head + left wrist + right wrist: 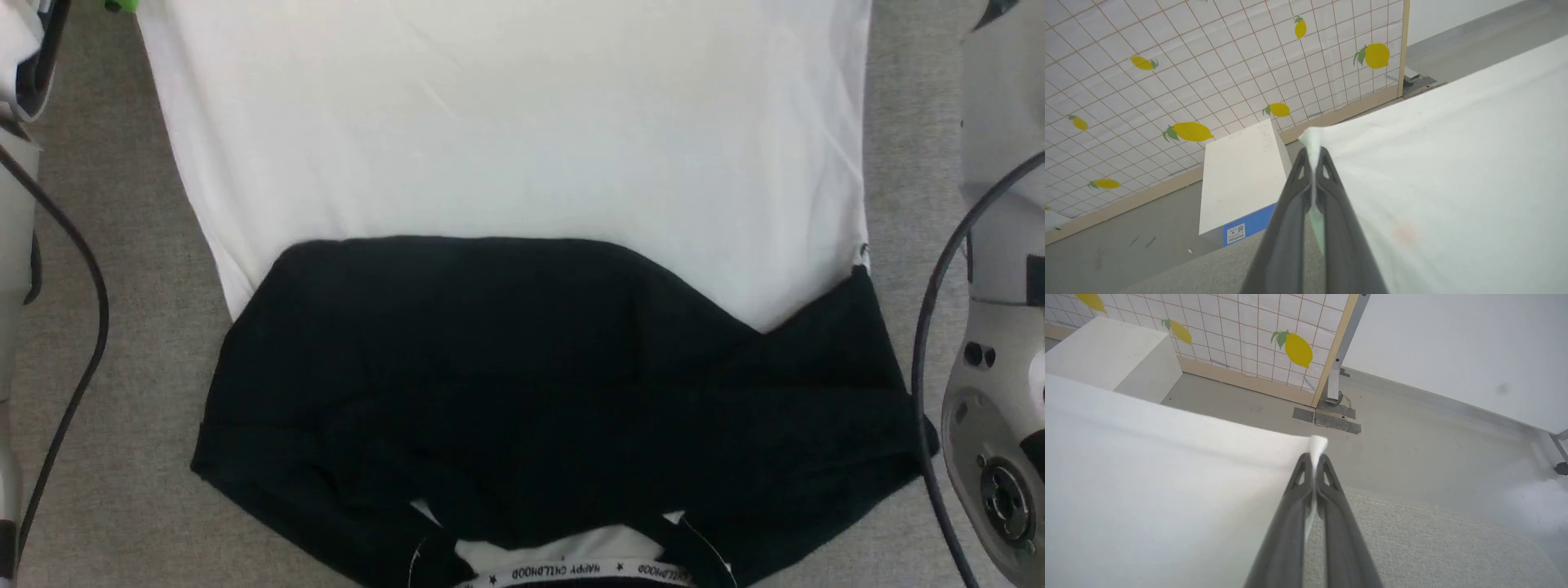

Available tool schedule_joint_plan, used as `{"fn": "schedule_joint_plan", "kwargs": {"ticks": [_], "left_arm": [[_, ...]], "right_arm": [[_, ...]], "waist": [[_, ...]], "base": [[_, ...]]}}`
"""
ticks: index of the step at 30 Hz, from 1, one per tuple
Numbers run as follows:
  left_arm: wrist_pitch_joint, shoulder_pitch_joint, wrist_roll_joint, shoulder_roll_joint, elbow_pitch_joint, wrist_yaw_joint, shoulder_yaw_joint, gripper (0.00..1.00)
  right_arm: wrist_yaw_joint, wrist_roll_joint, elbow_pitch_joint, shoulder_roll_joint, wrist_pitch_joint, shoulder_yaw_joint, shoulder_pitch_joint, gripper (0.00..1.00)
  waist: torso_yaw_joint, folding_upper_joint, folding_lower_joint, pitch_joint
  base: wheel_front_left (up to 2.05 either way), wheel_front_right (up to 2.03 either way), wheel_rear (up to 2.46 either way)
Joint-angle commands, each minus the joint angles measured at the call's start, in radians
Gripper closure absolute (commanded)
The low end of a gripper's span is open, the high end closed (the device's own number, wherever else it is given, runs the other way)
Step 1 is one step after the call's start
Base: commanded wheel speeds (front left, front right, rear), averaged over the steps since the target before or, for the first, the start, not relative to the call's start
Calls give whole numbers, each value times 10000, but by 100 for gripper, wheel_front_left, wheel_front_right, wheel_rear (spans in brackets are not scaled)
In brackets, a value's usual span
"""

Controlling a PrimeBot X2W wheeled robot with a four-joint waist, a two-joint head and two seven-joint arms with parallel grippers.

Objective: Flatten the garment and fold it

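Head view: sleeves (531, 367) lie folded across your garment (506, 139); left gripper (1313, 159) and right gripper (1314, 461) pinch its hem corners; body fold pending.

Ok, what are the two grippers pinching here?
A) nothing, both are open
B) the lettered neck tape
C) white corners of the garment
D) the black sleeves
C: in the wrist views, the left gripper and right gripper are each shut on a white corner of the garment.

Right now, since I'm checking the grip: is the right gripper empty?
No, the right gripper is shut on a white corner of the garment.
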Motion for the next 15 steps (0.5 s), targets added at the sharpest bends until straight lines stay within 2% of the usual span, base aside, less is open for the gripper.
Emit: {"fn": "schedule_joint_plan", "kwargs": {"ticks": [1,8,15], "left_arm": [[-327,-15,114,119,156,103,36,100],[-1573,1685,-375,30,247,32,90,100],[-2241,4698,-893,58,-1212,421,158,100]], "right_arm": [[-19,115,44,-51,-390,-15,290,100],[-19,1294,-119,-133,-2038,679,1897,100],[-19,2464,-1567,-911,-2826,1607,4520,100]], "waist": [[-82,0,-1,-518],[-39,0,-1,-2119],[205,0,-1,-3783]], "base": [[0,0,0],[0,0,0],[0,0,0]]}}
